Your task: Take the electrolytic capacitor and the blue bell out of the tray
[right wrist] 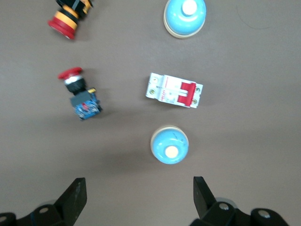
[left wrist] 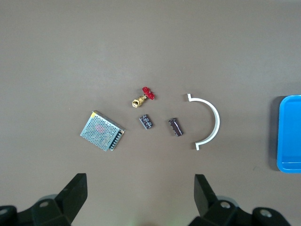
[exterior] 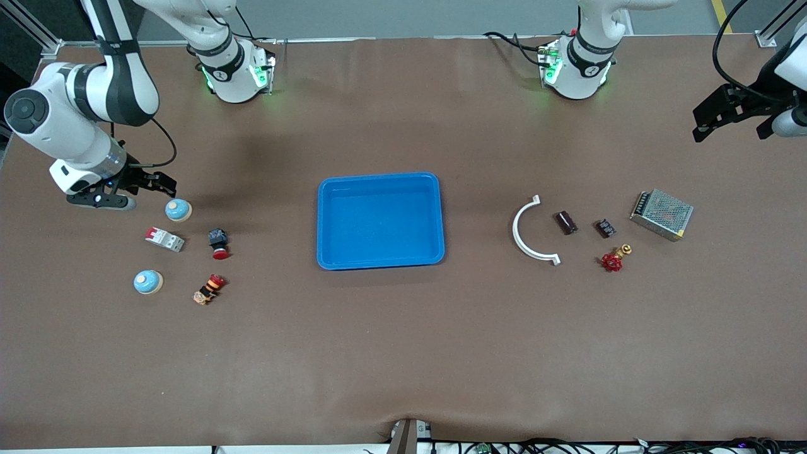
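Both hands (exterior: 150,183) (exterior: 734,120) open, raised, apart.

Front view looks down over the whole table (exterior: 403,353); both wrist views look straight down, seemingly from high up, each sharing a parts cluster with it.

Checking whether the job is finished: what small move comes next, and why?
Probably the right arm draws back further: the tray holds nothing, the electrolytic capacitor and two blue bells lie on the table, both pincers open.
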### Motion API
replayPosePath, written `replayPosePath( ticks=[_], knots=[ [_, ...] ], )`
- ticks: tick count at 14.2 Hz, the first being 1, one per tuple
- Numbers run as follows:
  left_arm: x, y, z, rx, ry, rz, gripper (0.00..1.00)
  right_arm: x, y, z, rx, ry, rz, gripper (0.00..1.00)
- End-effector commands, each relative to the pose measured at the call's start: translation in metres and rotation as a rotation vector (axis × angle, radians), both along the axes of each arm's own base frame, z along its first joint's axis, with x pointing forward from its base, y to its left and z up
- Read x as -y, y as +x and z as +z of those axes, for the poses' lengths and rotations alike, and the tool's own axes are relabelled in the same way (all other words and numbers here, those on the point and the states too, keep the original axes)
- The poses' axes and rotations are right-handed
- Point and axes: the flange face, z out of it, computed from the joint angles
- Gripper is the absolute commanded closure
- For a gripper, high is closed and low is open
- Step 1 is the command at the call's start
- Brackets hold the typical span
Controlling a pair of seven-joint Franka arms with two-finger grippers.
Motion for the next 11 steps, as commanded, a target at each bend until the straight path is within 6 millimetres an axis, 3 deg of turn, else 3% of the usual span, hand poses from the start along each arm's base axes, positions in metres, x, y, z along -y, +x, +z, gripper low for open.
replayPosePath(
  ticks=[1, 7, 11],
  knots=[
    [0.009, 0.006, -0.004, -0.013, -0.007, 0.037, 0.0, -0.008, 0.013, 0.034, -0.002, 0.036, -0.038, 0.0],
    [0.009, 0.007, -0.008, -0.019, -0.01, 0.05, 0.0, -0.028, 0.042, 0.121, -0.034, 0.066, 0.0, 0.0],
    [0.01, 0.009, -0.009, -0.016, -0.009, 0.05, 0.0, -0.023, 0.056, 0.189, -0.002, 0.074, -0.033, 0.0]
  ],
)
